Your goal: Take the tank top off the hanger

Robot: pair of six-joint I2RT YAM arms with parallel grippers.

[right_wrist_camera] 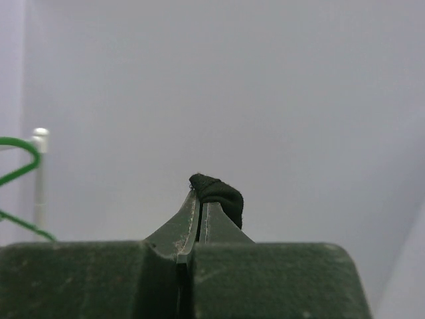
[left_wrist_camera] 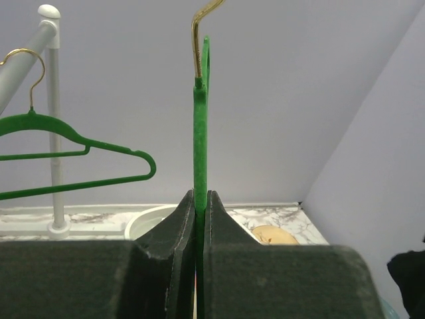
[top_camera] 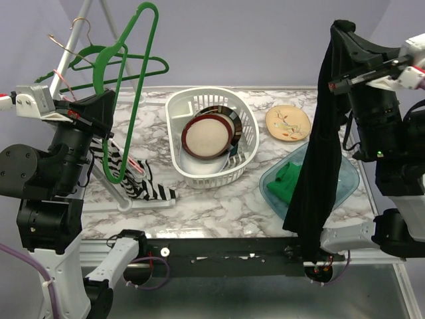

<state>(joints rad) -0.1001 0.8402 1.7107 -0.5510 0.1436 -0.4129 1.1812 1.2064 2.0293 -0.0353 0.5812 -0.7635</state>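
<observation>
My right gripper (top_camera: 342, 30) is raised high at the right and shut on the black tank top (top_camera: 317, 153), which hangs free in a long drape down to the table's front edge. In the right wrist view a fold of the black fabric (right_wrist_camera: 222, 193) sticks out above the closed tips of the gripper (right_wrist_camera: 200, 199). My left gripper (top_camera: 106, 103) is shut on the bare green hanger (top_camera: 129, 73) and holds it up at the left. In the left wrist view the hanger (left_wrist_camera: 200, 146) stands upright between the closed tips of the gripper (left_wrist_camera: 200, 199), its metal hook on top.
A white rack pole (top_camera: 70, 50) carries another green hanger (top_camera: 143, 70) at the back left. Zebra-striped cloth (top_camera: 143, 183) lies under it. A white basket (top_camera: 239, 126) holds plates; a tan plate (top_camera: 288, 123) and a blue bowl (top_camera: 345, 183) with green cloth sit at the right.
</observation>
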